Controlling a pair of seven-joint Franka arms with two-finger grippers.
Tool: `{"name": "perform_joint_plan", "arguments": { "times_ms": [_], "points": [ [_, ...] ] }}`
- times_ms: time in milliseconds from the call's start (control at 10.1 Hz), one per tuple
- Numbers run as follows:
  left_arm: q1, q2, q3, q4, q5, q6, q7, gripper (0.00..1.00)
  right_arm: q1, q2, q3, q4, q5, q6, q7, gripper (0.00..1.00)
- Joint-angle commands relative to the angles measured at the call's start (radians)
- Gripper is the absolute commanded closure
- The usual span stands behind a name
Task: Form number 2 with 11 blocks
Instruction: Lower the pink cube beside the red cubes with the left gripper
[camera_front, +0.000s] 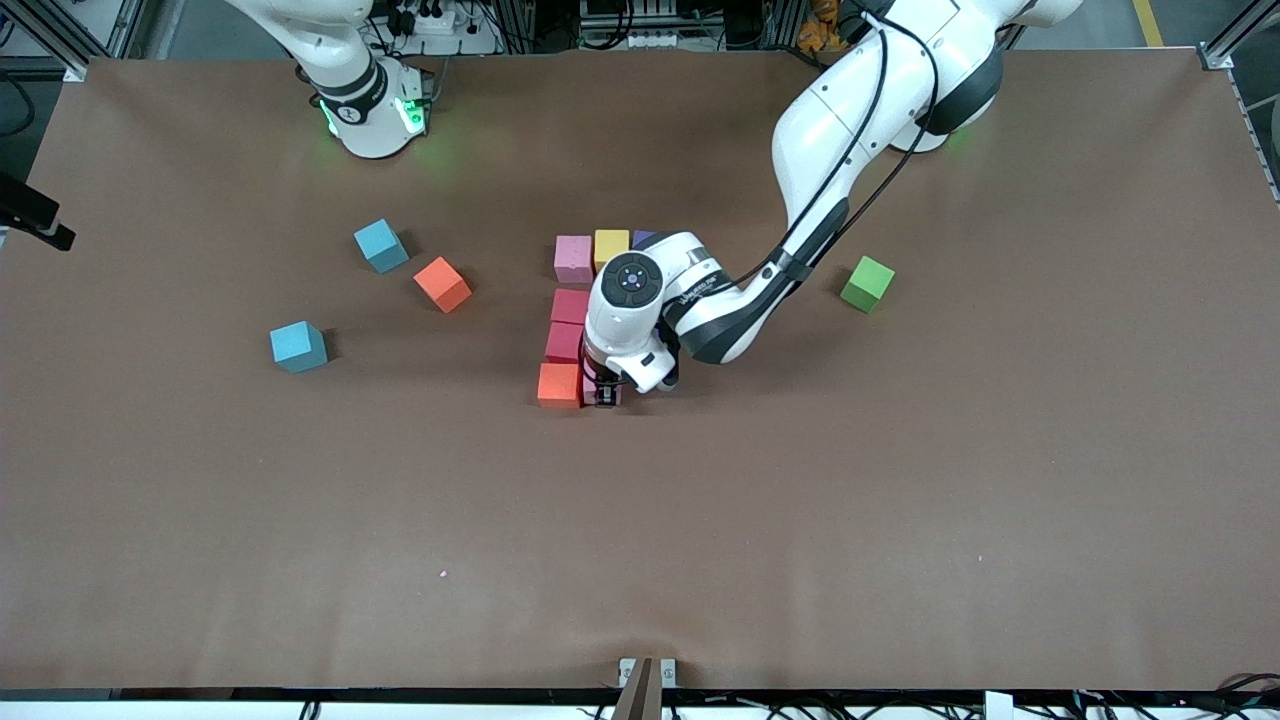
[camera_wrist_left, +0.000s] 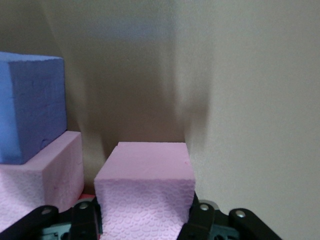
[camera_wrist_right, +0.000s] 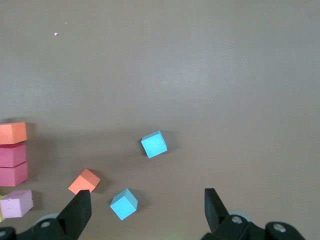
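Note:
My left gripper (camera_front: 606, 393) is down at the table, shut on a pink block (camera_wrist_left: 145, 192) right beside an orange block (camera_front: 559, 385), on its side toward the left arm's end. From the orange block a column runs away from the front camera: two red blocks (camera_front: 567, 324), then a pink block (camera_front: 573, 258), with a yellow (camera_front: 611, 247) and a purple block (camera_front: 643, 238) beside it. Another pink block (camera_wrist_left: 40, 172) and a purple one (camera_wrist_left: 30, 110) show in the left wrist view. A loose orange block (camera_front: 442, 284) and a green block (camera_front: 867, 284) lie apart. My right gripper (camera_wrist_right: 145, 215) hangs open and empty, high over the table.
Two light-blue cubes (camera_front: 381, 245) (camera_front: 298, 346) lie toward the right arm's end, near the loose orange block. The left arm (camera_front: 800, 200) reaches over the formation and hides part of it. The right arm (camera_front: 365, 105) waits near its base.

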Motion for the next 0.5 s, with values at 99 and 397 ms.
{"name": "perform_joint_plan", "arguments": {
  "times_ms": [99,397],
  "points": [
    [-0.02,0.01,0.029,0.029,-0.026,-0.015,-0.004,1.0,0.01,0.027,0.012,0.021,-0.036,-0.008,-0.005,0.0],
    [-0.041,0.01,0.057,0.03,-0.026,0.016,-0.001,1.0,0.008,0.031,0.01,0.021,-0.03,-0.006,-0.005,0.0]
  ]
}}
